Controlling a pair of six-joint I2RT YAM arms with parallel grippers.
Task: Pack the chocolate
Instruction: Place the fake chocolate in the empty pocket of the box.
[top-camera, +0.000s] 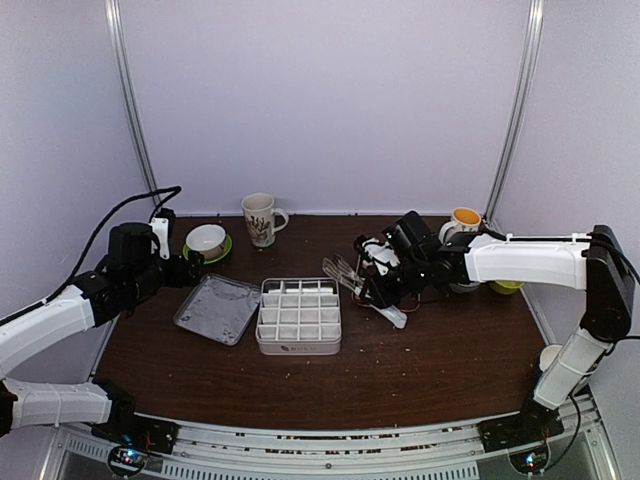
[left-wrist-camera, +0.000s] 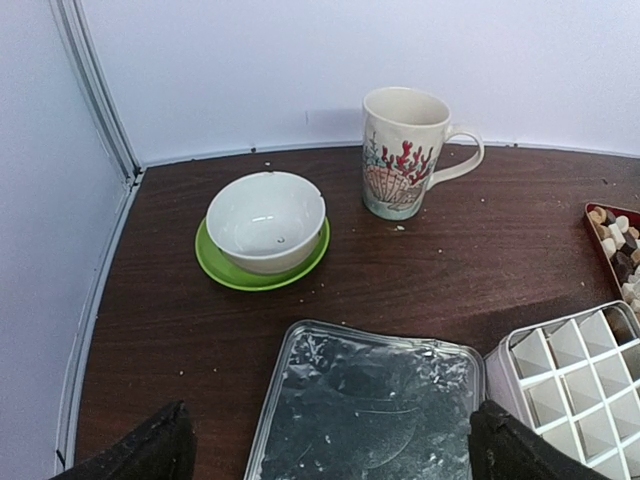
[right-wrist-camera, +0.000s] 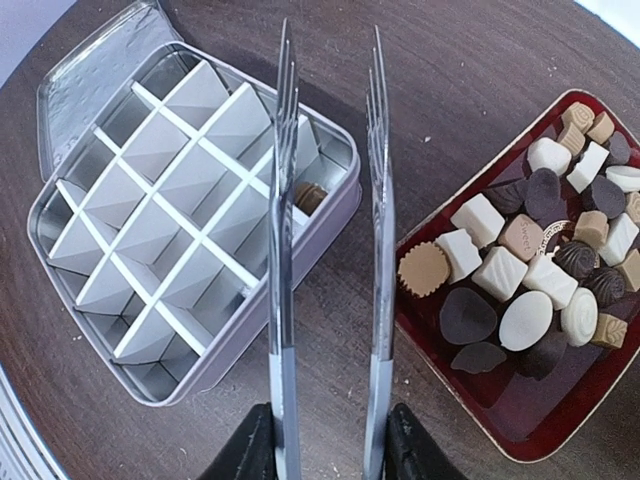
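The chocolate (right-wrist-camera: 530, 260) lies as several dark, tan and white pieces in a red tray (right-wrist-camera: 520, 420) at the right of the right wrist view. One brown piece (right-wrist-camera: 310, 195) sits in a compartment of the white divided box (right-wrist-camera: 230, 350). My right gripper (right-wrist-camera: 330, 455) is shut on the tongs (right-wrist-camera: 282, 200); their two blades stand apart with nothing between them, over the gap between box and tray. In the top view this gripper (top-camera: 385, 285) hangs just right of the box (top-camera: 298, 345). My left gripper (left-wrist-camera: 330, 450) is open above the clear lid (left-wrist-camera: 365, 400) and holds nothing.
A white bowl (left-wrist-camera: 265, 220) on a green saucer (left-wrist-camera: 215, 265) and a patterned mug (left-wrist-camera: 400, 150) stand at the back left. A yellow-filled cup (top-camera: 465, 220) stands behind the right arm. The lid (top-camera: 217, 308) lies flat left of the box.
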